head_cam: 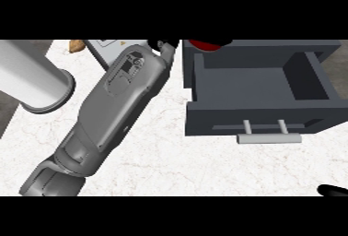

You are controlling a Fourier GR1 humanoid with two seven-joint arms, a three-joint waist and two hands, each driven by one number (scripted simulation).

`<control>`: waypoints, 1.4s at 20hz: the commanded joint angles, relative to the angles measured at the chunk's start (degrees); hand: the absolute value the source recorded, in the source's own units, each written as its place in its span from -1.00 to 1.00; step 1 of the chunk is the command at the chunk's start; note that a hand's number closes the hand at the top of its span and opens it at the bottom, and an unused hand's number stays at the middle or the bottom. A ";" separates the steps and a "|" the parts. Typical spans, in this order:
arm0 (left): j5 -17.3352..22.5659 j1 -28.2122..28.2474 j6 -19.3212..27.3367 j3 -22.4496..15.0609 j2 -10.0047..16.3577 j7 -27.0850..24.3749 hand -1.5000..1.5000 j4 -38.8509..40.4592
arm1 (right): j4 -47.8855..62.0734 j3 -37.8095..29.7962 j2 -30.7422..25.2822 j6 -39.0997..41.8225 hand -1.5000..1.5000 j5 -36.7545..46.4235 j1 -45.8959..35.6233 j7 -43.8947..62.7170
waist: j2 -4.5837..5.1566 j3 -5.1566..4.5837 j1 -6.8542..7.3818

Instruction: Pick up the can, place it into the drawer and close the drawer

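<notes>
Left hand (164, 44) clasping can (204, 44) at top edge; drawer (211, 117) open

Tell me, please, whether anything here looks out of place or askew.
Nothing stands out: the drawer sits open and intact, and the red can is at the top edge by the left hand.

The left forearm (112, 101) stretched slantwise from the counter's (176, 170) near left corner to its far edge. There the left hand (163, 45), mostly cut off by the view's top, showed just beside the red can (202, 44) at the far left corner of the open dark grey drawer (258, 120), whose pale bar handle (268, 137) faced the near edge. A white cylinder (34, 78) lay by the left edge, a brown object (76, 45) and a white box (108, 46) sat at the far edge, and the right hand (333, 190) showed at the near right corner.
</notes>
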 commanded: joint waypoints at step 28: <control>12.16 -22.72 12.52 -8.67 -1.31 -7.26 -1.00 31.51 | 2.04 3.44 -1.98 -1.67 -1.00 2.67 -8.61 2.60 | 1.54 0.14 -4.80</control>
